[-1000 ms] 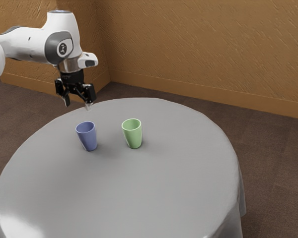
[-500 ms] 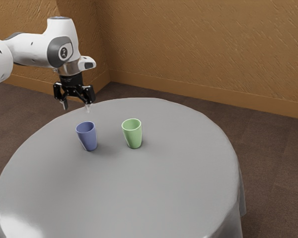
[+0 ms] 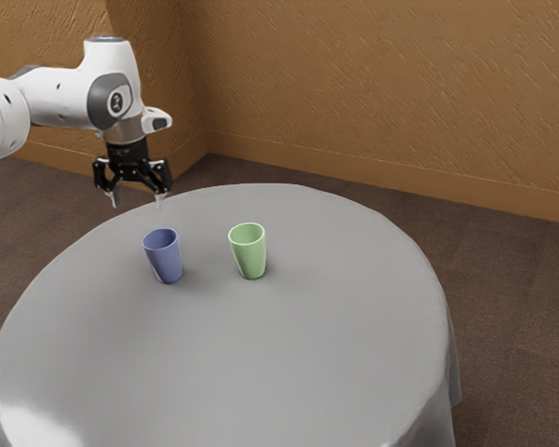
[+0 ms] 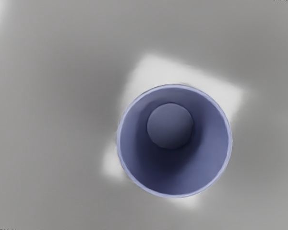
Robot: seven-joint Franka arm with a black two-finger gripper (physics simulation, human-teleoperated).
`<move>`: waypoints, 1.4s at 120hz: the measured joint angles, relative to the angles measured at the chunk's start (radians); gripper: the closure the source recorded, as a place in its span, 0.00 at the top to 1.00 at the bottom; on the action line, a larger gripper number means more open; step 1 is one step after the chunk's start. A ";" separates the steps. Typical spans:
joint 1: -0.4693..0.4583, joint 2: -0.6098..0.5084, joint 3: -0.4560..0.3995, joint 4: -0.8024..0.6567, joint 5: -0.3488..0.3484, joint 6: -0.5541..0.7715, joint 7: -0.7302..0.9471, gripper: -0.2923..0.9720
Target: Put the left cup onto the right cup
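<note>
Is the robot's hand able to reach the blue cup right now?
Probably yes. The gripper hangs open above the blue cup, which stands upright with nothing over it, and the green cup stands apart beside it.

A round grey table [image 3: 354, 372] before tan walls [image 3: 401, 84].

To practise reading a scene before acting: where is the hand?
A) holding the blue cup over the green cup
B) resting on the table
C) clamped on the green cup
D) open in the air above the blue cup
D: the hand hangs open above the upright blue cup; the green cup stands apart beside it.
</note>
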 joint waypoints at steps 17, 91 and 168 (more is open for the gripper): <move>0.015 0.014 0.000 0.000 -0.001 0.004 -0.016 0.77; 0.045 0.079 0.000 -0.001 -0.012 0.050 -0.054 0.77; 0.058 0.142 0.000 -0.003 -0.079 0.113 -0.065 0.77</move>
